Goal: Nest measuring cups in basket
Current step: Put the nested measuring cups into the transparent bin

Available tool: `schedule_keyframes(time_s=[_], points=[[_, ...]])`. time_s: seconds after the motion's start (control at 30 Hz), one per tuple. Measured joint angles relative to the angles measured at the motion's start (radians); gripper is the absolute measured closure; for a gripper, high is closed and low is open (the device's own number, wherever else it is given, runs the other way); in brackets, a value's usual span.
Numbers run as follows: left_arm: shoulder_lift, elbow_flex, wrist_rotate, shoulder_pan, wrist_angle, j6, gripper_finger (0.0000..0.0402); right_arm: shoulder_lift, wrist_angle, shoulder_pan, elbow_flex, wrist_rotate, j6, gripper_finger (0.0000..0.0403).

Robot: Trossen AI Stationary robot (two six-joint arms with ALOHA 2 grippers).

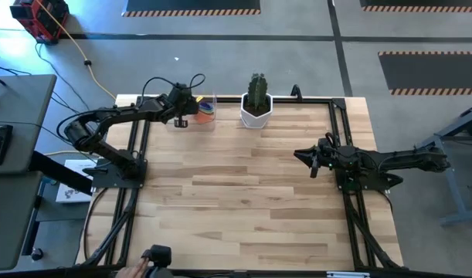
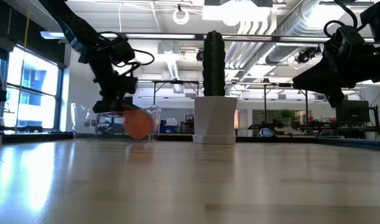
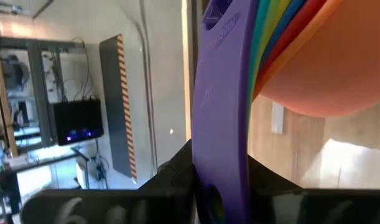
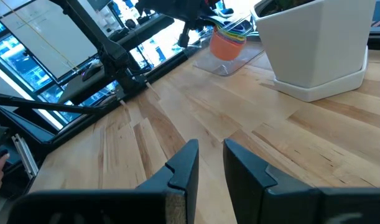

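The measuring cups (image 3: pixel 283 37) are nested in one stack, the orange cup (image 2: pixel 138 124) outermost and the purple handle showing toward the wrist camera. My left gripper (image 2: pixel 111 104) is shut on the stack at the table's far left, over the clear basket (image 1: pixel 207 122). In the low view the orange cup sits between the basket's walls (image 2: pixel 84 121); whether it touches the floor I cannot tell. My right gripper (image 4: pixel 208 168) waits at the table's right side, open, with nothing between its fingers. My left gripper pinches the stacked handles between its two fingers near their free end, the purple handle (image 3: pixel 219 155) nearest the camera. The fingers slant down from the table's left side and lie along the handles. The bowls stick out beyond the fingertips, the stack tilted, the orange bowl (image 3: pixel 329 74) lowest.
A white pot with a green cactus (image 1: pixel 256 104) stands at the far edge, just right of the basket. Black frame rails (image 1: pixel 340 139) run along the table's sides. Bare wood (image 1: pixel 236 185) fills the middle and near part.
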Motion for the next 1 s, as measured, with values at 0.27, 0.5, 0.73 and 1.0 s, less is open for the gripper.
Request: schedule_keyframes(time_s=[0.27, 0.5, 0.73, 1.0], points=[[0.000, 0.000, -0.007, 0.003, 0.055, 0.044, 0.0362, 0.000, 0.000, 0.000, 0.000, 0.000, 0.000, 0.0336], [0.026, -0.001, -0.045, 0.007, 0.084, -0.011, 0.0362, 0.000, 0.000, 0.000, 0.000, 0.000, 0.000, 0.0336], [0.050, -0.001, -0.034, -0.001, 0.094, -0.044, 0.0362, 0.000, 0.000, 0.000, 0.000, -0.002, 0.000, 0.0336], [0.050, -0.001, -0.026, 0.007, 0.097, -0.020, 0.0358, 0.000, 0.000, 0.000, 0.000, -0.004, 0.000, 0.0336]])
